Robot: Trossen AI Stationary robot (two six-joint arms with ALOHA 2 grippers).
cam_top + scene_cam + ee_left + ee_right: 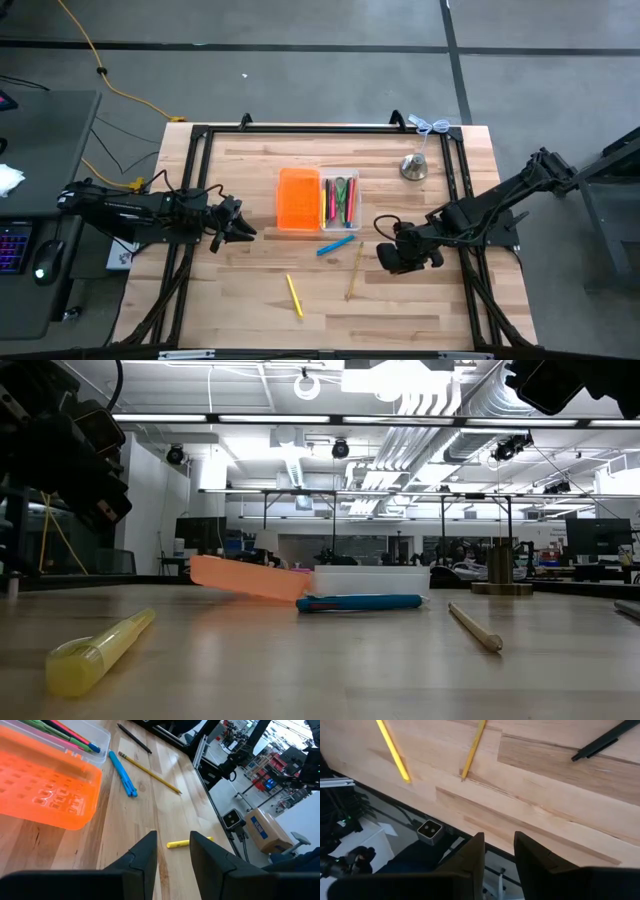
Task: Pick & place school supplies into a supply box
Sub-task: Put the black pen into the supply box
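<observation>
The supply box lies open mid-table, with an orange half (298, 198) and a clear tray (340, 200) that holds several pens. A blue pen (336, 245) lies on the wood just before the box. A pencil (355, 270) and a yellow marker (294, 295) lie nearer the front edge. A black pen (605, 744) lies on the table by the right arm. My left gripper (173, 845) hovers open to the left of the box, with nothing between its fingers. My right gripper (499, 845) hangs open above the table, right of the pencil, slanting down and empty.
A silver bell-shaped object (414, 167) stands at the back right. A black metal frame (300, 128) runs round the tabletop. Bare wood spreads along the front of the table around the marker and pencil.
</observation>
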